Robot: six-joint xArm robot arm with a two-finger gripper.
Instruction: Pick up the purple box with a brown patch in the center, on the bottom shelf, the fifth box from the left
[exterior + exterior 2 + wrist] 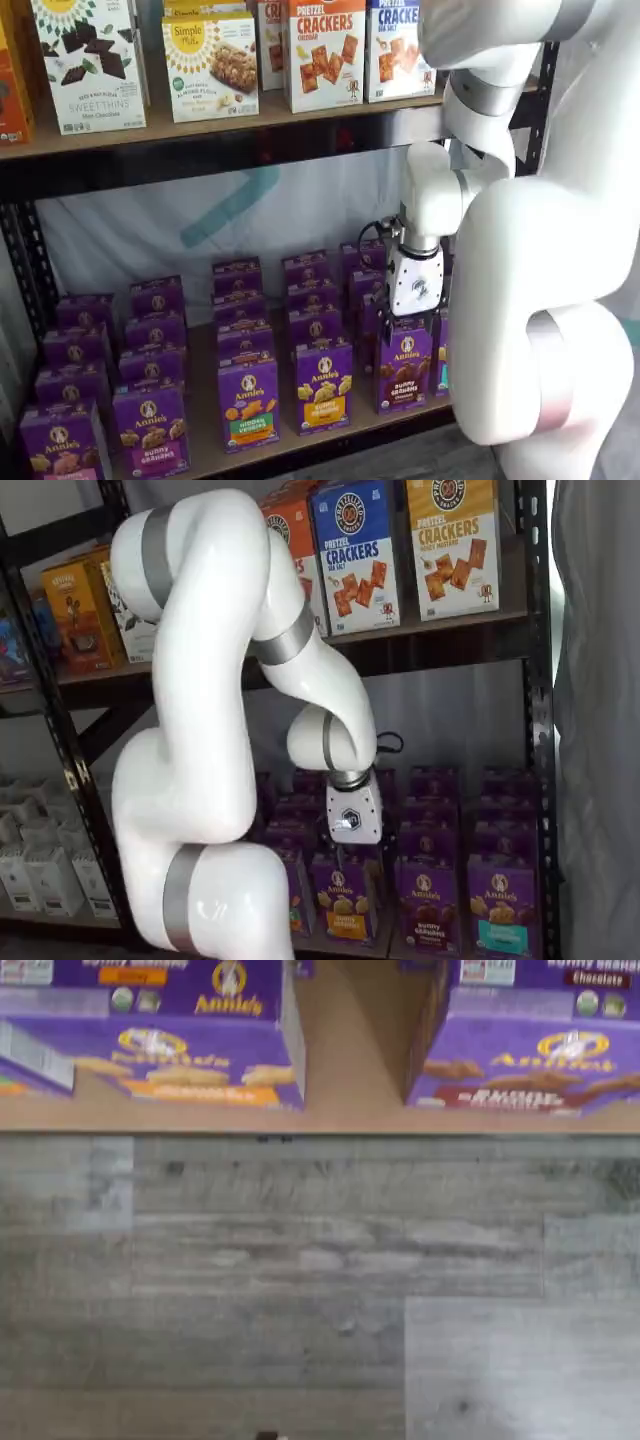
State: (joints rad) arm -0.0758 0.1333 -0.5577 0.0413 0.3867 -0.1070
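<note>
The purple box (405, 365) stands at the front of the bottom shelf (290, 447), with dark brown bunny cookies across its middle. It also shows in a shelf view (427, 900) and in the wrist view (540, 1065), where it stands at the shelf's front edge (350, 1112). My gripper (412, 316) hangs in front of the rack just above this box. Its white body shows in both shelf views, and its fingers (345, 848) are mostly hidden. No gap or held box can be seen.
A purple box with a yellow band (322, 385) stands beside the target across a gap, and rows of purple boxes stand behind. Cracker boxes (325, 50) fill the upper board. A black rack post (535, 720) stands at right. Grey plank floor (320, 1290) lies below.
</note>
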